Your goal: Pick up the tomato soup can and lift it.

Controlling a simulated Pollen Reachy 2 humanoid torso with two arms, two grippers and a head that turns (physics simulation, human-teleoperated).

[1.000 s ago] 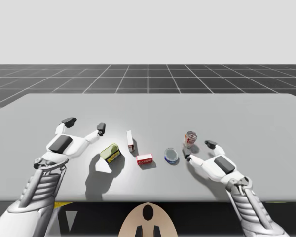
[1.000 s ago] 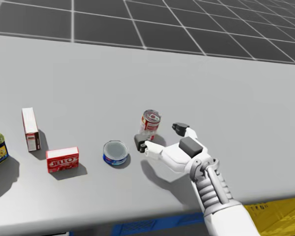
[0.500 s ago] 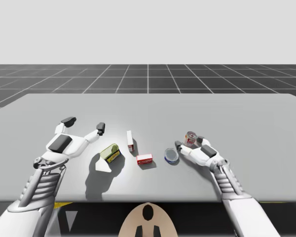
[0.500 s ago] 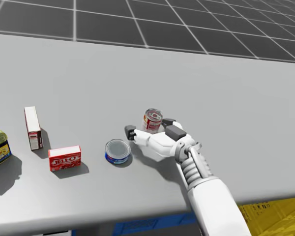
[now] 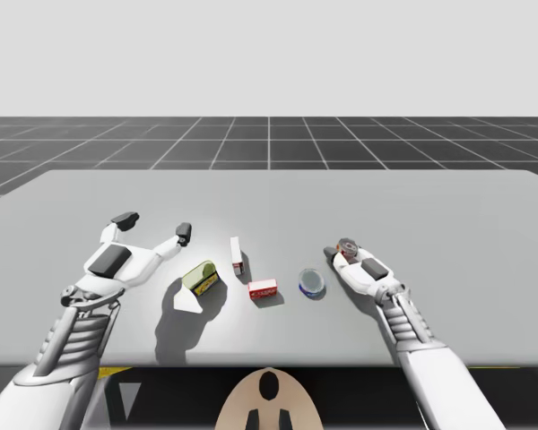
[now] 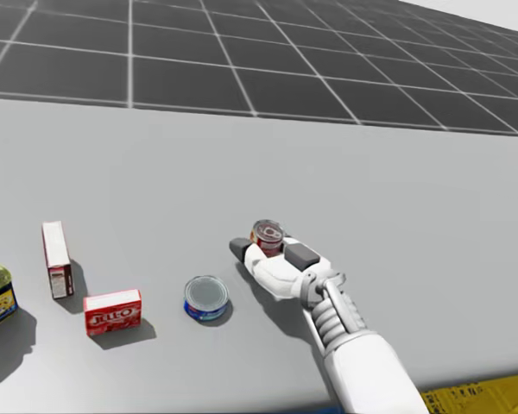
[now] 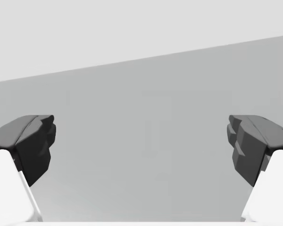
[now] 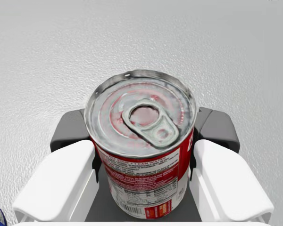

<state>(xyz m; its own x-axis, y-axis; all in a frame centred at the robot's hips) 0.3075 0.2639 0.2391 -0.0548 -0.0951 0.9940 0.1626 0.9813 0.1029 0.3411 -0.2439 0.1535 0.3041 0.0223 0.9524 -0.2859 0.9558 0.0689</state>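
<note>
Upright just beside the flat blue can (image 6: pixel 206 297): red-and-white soup can (image 8: pixel 141 141), pull-tab lid skyward, long axis vertical. Gripped on both sides by right claw (image 6: pixel 264 247), forearm (image 6: pixel 363 362) low, reaching across tabletop (image 6: pixel 414 198).

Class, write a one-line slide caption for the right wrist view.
Right gripper shut on the red soup can, pull-tab lid facing the camera, grey table beyond.

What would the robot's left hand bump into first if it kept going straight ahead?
Probably nothing: ahead of the left gripper lies just bare table, so the way looks free as far as the picture shows.
</note>
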